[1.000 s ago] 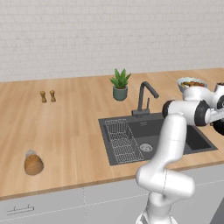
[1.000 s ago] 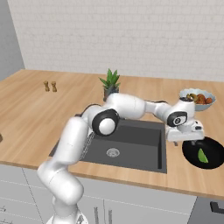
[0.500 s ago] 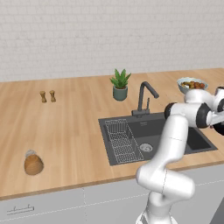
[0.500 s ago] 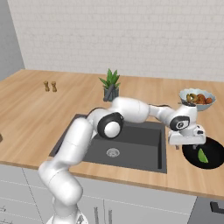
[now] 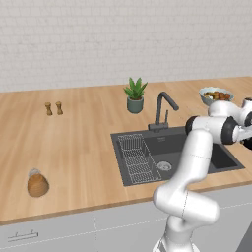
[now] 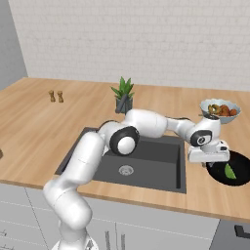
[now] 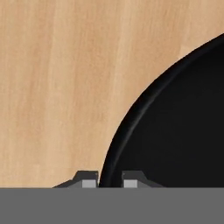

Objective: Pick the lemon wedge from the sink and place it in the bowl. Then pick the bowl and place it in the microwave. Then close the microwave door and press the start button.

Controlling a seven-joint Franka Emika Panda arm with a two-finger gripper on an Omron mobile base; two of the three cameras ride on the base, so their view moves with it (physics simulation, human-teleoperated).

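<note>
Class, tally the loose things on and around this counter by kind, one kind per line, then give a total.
Bowls: 2, the dark bowl and the fruit bowl
Lemon wedge: 1
Potted plant: 1
Shakers: 2
Brown jar: 1
Total: 7

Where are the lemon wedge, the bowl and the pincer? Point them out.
lemon wedge (image 6: 229,171): right base view, middle of the green wedge.
bowl (image 7: 131,118): hand view, its rim.
pincer (image 7: 109,180): hand view, midway between the tips, closed on the bowl's rim.
</note>
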